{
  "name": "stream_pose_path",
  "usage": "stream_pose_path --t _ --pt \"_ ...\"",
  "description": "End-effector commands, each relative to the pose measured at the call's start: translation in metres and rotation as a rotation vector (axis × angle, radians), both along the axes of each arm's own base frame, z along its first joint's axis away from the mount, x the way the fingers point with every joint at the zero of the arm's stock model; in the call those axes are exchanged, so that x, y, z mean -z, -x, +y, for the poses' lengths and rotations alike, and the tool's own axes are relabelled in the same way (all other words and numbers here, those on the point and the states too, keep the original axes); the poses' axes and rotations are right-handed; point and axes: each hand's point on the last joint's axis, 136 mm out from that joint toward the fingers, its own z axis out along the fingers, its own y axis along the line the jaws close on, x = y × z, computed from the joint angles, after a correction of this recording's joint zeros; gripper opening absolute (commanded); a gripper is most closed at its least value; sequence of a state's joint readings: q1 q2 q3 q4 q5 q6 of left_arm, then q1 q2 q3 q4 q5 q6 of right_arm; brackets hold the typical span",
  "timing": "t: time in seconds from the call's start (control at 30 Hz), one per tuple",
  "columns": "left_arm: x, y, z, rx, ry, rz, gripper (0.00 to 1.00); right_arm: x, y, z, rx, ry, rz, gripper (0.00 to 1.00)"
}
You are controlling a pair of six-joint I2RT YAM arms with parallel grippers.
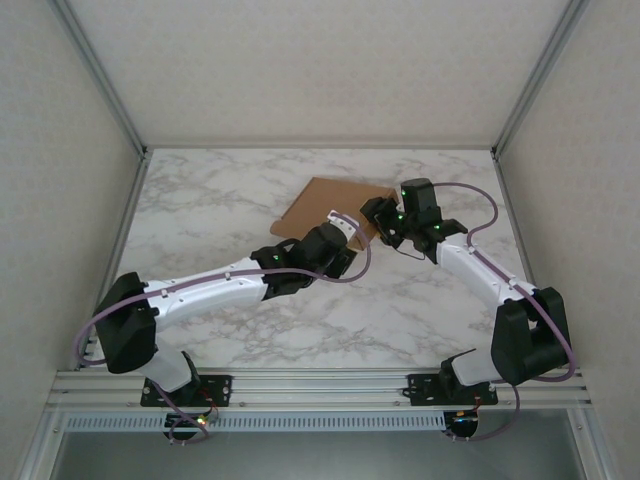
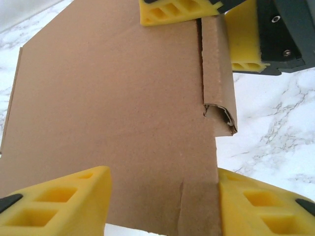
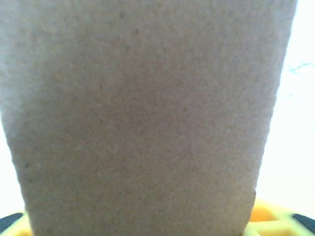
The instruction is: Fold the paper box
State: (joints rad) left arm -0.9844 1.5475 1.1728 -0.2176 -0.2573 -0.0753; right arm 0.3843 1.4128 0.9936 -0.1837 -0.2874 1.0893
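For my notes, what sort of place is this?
Probably a robot test cell: marble-look table, plain panels on an aluminium frame, left arm and right arm at a paper box.

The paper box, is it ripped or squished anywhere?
Yes. In the left wrist view, the narrow folded flap along the right edge of the paper box has a crumpled, ragged lower end. The rest looks flat and clean, except for a short crease near the near edge, between the left gripper's fingers.

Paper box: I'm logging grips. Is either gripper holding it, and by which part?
The right gripper pinches the box by its folded side flap. The left gripper straddles its near edge; a grip cannot be told.
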Motion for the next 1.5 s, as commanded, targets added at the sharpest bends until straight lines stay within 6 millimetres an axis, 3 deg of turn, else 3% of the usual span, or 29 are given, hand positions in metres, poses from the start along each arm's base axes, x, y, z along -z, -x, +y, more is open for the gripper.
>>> stream_pose_path --t 0.0,0.37,0.43,0.5,0.57,0.7,0.8,0.9,0.97,1.03,1.13,1.2,1.37,1.4,1.47 --pt "-0.007 -0.008 0.032 -0.093 -0.049 -0.039 0.47 -0.011 -0.005 -0.004 -0.002 0.016 -0.031 0.45" --pt "-0.009 -0.007 0.021 -0.049 -0.007 -0.041 0.3 -0.009 -0.006 0.001 -0.007 -0.016 -0.024 0.45" --pt "-0.011 -0.005 0.016 -0.031 -0.001 -0.041 0.37 -0.009 -0.007 0.002 -0.006 -0.021 -0.021 0.45" --pt "-0.016 -0.002 0.008 -0.001 0.024 -0.035 0.52 -0.008 -0.008 0.001 -0.002 -0.017 -0.02 0.45" --pt "-0.03 0.003 0.001 0.043 0.078 -0.034 0.64 -0.008 -0.009 0.0 -0.003 -0.01 -0.02 0.45" --pt "-0.07 0.016 -0.003 0.123 0.22 -0.034 0.73 -0.009 -0.013 -0.005 -0.026 -0.016 -0.022 0.46" --pt "-0.093 0.007 0.021 0.074 0.334 -0.008 0.73 -0.012 -0.016 -0.007 -0.079 -0.032 -0.041 0.47" --pt "-0.093 -0.012 0.064 -0.045 0.465 0.064 0.73 -0.018 -0.017 -0.006 -0.184 -0.046 -0.073 0.47" --pt "-0.078 -0.021 0.092 -0.129 0.526 0.135 0.73 -0.025 -0.017 -0.002 -0.277 -0.045 -0.118 0.46" --pt "-0.05 -0.023 0.114 -0.202 0.554 0.229 0.72 -0.032 -0.016 0.002 -0.362 -0.061 -0.163 0.47" --pt "-0.01 -0.02 0.139 -0.294 0.571 0.336 0.71 -0.036 -0.017 0.006 -0.424 -0.118 -0.181 0.48" --pt "0.006 -0.017 0.159 -0.359 0.603 0.37 0.7 -0.04 -0.019 0.006 -0.444 -0.148 -0.198 0.45" --pt "0.019 -0.01 0.211 -0.461 0.592 0.365 0.69 -0.041 -0.022 0.005 -0.523 -0.167 -0.212 0.37" --pt "0.021 -0.007 0.218 -0.482 0.595 0.366 0.68 -0.042 -0.024 0.005 -0.527 -0.19 -0.221 0.37" --pt "0.021 -0.002 0.213 -0.461 0.644 0.38 0.7 -0.043 -0.025 0.009 -0.552 -0.231 -0.225 0.37"
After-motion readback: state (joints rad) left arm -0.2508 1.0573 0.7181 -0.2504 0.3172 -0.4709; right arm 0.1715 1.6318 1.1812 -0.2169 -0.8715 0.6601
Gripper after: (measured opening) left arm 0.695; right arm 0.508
